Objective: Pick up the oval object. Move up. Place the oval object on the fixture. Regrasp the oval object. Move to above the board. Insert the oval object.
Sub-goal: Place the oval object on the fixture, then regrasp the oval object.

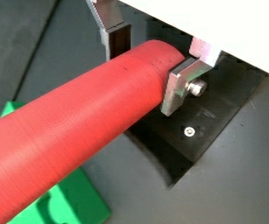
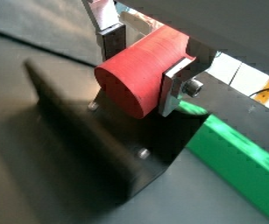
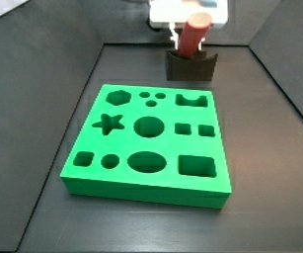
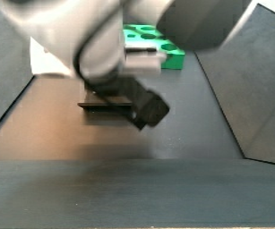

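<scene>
The gripper (image 1: pixel 148 61) is positioned at the far end of the desk (image 3: pixel 61 99), directly over the fixture (image 3: pixel 190 65), and its fingers (image 1: pixel 181 80) are pinching the oval object (image 1: pixel 78 122) across its width. In both wrist views the silver plates bear on opposite flanks of the red rod near one end, with no visible gap on either side. The rod's long axis runs crosswise to the line joining the two plates and extends up from the fixture, toward the camera in one wrist view. In a side view the oval object (image 3: pixel 190 36) appears roughly upright, its lower end at or in the notch of the fixture; whether it is seated or just touching cannot be determined. The fixture (image 2: pixel 113 149) lies immediately beneath the held end in a wrist view. The board (image 3: pixel 148 143) lies well apart, toward the near side of the desk, with its cut-outs unoccupied; its green edge (image 2: pixel 236 166) shows beside the fixture. In a side view the arm (image 4: pixel 104 36) reaches down steeply from above, blurred and hiding most of the grasp. The step in hand is judged to be placing or regrasping at the fixture; insertion is not yet done.
</scene>
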Controlling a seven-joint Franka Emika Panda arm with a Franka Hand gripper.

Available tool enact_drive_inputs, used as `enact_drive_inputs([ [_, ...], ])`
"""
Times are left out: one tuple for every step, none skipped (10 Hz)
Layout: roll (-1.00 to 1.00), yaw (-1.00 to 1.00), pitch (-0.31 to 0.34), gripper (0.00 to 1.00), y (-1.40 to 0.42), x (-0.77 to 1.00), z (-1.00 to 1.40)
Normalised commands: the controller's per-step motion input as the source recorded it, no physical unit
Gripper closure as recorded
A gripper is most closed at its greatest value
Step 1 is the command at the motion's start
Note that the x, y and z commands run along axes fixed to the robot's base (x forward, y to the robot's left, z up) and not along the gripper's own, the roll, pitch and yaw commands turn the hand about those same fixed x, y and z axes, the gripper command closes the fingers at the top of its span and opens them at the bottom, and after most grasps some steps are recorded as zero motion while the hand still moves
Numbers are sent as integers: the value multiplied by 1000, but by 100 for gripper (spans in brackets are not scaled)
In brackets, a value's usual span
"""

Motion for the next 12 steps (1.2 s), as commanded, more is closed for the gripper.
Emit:
enact_drive_inputs([
  [-201, -84, 38, 100, 116, 189, -1000],
  [-180, -85, 38, 100, 102, 161, -834],
  [-171, -87, 34, 100, 85, 134, -660],
  [-132, -85, 28, 100, 82, 98, -503],
  [-121, -80, 23, 100, 60, 81, -505],
  [0, 0, 0, 100, -500, 0, -167],
  [0, 0, 0, 0, 0, 0, 0],
  [28, 57, -19, 0, 0, 0, 1000],
  [30, 61, -13, 0, -1, -6, 1000],
  [42, 65, 9, 0, -5, -29, 1000],
  [59, 60, 38, 0, -11, -35, 1000],
  [62, 51, 64, 0, -6, -33, 1000],
])
